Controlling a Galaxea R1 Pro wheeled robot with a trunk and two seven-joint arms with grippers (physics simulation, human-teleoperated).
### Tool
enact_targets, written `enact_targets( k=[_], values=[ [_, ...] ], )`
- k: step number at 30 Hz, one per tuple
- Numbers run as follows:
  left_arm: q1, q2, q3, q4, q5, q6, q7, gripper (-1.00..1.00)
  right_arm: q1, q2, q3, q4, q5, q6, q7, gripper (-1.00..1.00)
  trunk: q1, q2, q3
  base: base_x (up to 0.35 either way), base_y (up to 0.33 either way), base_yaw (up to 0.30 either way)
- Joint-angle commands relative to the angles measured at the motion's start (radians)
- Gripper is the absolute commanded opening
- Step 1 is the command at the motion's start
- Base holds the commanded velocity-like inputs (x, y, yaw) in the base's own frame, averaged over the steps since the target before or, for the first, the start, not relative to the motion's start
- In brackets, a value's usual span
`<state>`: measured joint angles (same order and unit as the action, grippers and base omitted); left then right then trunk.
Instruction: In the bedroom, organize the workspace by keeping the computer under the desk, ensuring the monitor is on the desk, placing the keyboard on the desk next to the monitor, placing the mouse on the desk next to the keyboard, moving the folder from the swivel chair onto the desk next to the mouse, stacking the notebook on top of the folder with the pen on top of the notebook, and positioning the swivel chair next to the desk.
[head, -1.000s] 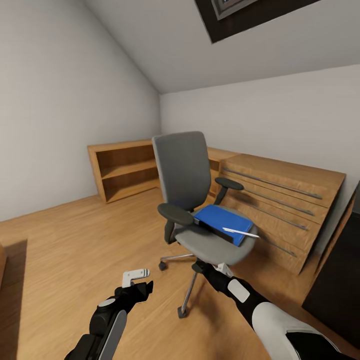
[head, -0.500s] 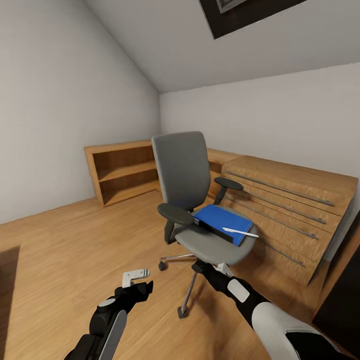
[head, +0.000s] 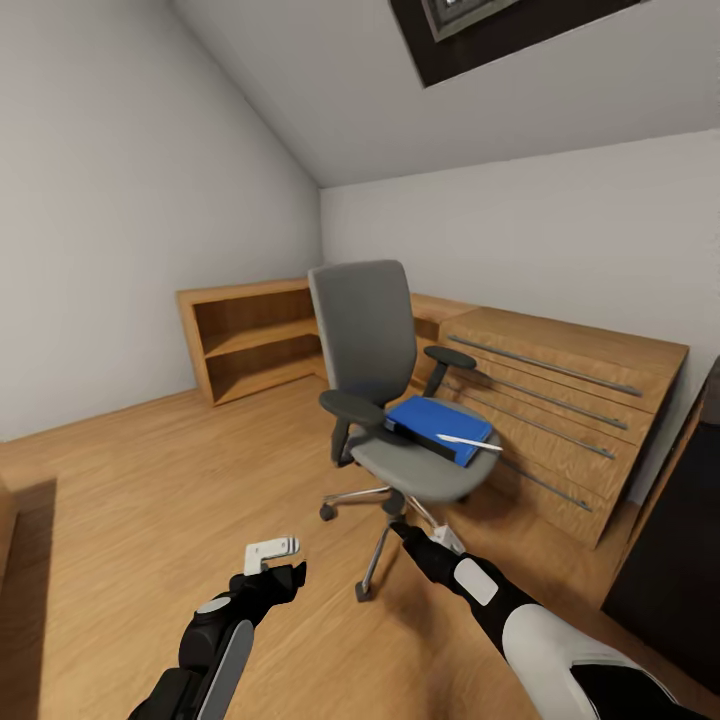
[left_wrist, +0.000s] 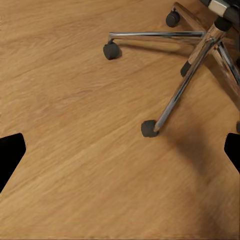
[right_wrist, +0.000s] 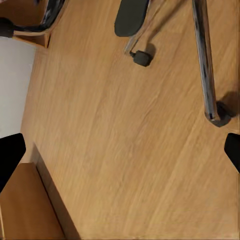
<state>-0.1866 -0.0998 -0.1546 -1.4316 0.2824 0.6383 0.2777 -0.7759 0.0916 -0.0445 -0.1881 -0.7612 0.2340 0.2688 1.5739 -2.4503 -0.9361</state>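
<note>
Head view: the blue folder lies flat on the swivel chair seat, the white pen resting across it. It sits ahead of and above the right pincer, which hangs low just under the seat's front edge, its opening unclear. The left pincer is farther off.

Left wrist view: fingertips set wide apart over bare floor.

Right wrist view: fingertips likewise parted, holding nothing.

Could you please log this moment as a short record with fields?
swivel chair: on the wood floor, in front of a low wooden chest
folder: flat on the chair seat
pen: lying on the folder
left gripper: low over the floor, holding nothing
right gripper: near the chair base, jaws open
</note>
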Motion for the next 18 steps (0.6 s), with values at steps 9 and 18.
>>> enact_targets(
  k=[9,18],
  values=[
    [-0.001,0.004,0.008,0.002,0.010,0.000,0.011,1.00,0.000,-0.001,-0.004,-0.002,0.039,-0.034,-0.006,1.00,-0.001,0.000,-0.001,-0.229,0.000,0.000],
    [-0.001,0.007,0.011,0.001,0.011,-0.015,0.011,1.00,0.000,-0.003,-0.005,-0.002,0.109,-0.074,-0.007,1.00,-0.028,0.049,0.021,-0.027,0.000,0.000]
  ],
)
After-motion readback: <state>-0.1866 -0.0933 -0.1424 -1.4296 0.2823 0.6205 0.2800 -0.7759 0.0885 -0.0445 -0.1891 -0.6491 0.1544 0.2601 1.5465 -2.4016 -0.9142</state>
